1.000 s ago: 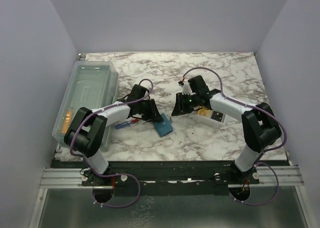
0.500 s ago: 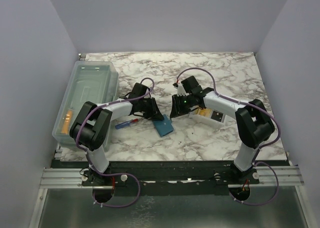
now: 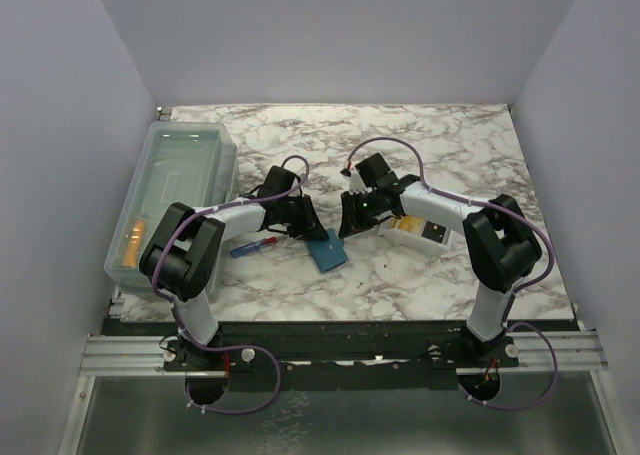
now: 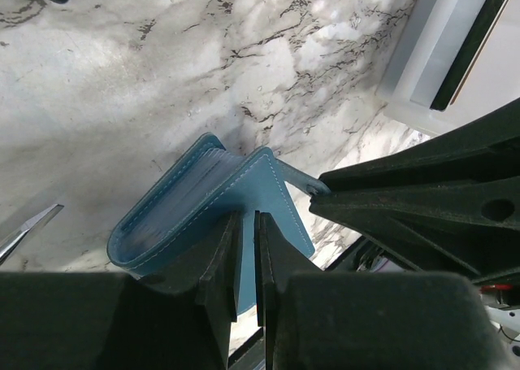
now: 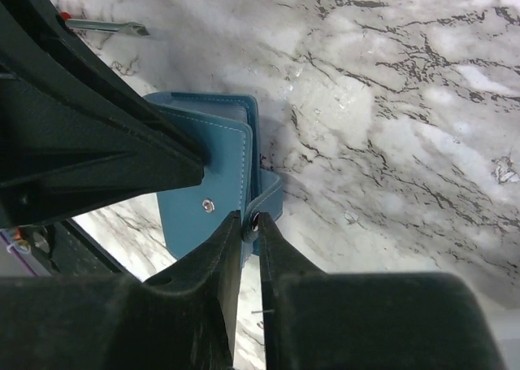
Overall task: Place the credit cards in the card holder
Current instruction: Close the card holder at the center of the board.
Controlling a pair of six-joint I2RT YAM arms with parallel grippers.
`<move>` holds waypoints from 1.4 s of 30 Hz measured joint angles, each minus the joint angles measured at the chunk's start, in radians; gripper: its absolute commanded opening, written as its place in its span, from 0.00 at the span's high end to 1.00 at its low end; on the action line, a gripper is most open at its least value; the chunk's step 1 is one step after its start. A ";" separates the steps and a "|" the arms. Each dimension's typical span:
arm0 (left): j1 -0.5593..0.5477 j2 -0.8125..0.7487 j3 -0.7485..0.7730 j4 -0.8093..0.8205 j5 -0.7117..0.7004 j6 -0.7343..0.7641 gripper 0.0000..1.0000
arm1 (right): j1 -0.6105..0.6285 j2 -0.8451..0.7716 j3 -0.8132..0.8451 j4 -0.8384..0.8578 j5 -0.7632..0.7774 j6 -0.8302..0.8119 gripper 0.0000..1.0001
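Note:
The card holder [image 3: 328, 251], a teal-blue folding wallet, stands half open on the marble between both arms. My left gripper [image 3: 312, 233] is shut on the edge of one cover; in the left wrist view the blue flap [image 4: 244, 193] runs between the gripper [image 4: 248, 228] fingers. My right gripper [image 3: 346, 229] is shut on the little snap tab [image 5: 266, 193], which sits pinched between the gripper [image 5: 250, 222] fingers, with the wallet [image 5: 207, 167] just beyond. A golden-orange credit card [image 3: 406, 226] lies in the white tray, partly hidden by the right arm.
A white tray [image 3: 432, 235] sits right of the wallet, its corner showing in the left wrist view [image 4: 422, 69]. A large clear bin [image 3: 175, 180] with something orange inside [image 3: 133, 237] stands at the left. A red and blue screwdriver [image 3: 254, 245] lies left of the wallet.
Both grippers have narrowed onto the wallet. The right gripper has turned slightly, almost in place. The left arm's elbow has swung a little.

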 measured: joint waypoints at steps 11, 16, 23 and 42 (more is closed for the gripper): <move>0.000 0.000 -0.005 0.010 0.000 0.000 0.82 | 0.000 0.007 0.003 0.000 0.009 0.002 0.87; 0.000 0.000 -0.008 0.013 0.000 0.000 0.82 | 0.000 0.007 0.003 0.001 0.010 0.009 1.00; -0.016 -0.010 -0.018 0.025 -0.027 0.002 0.84 | -0.004 -0.031 -0.074 0.093 -0.055 0.060 1.00; -0.075 -0.075 -0.061 0.039 -0.163 0.040 0.85 | -0.134 -0.046 -0.298 0.457 -0.388 0.254 1.00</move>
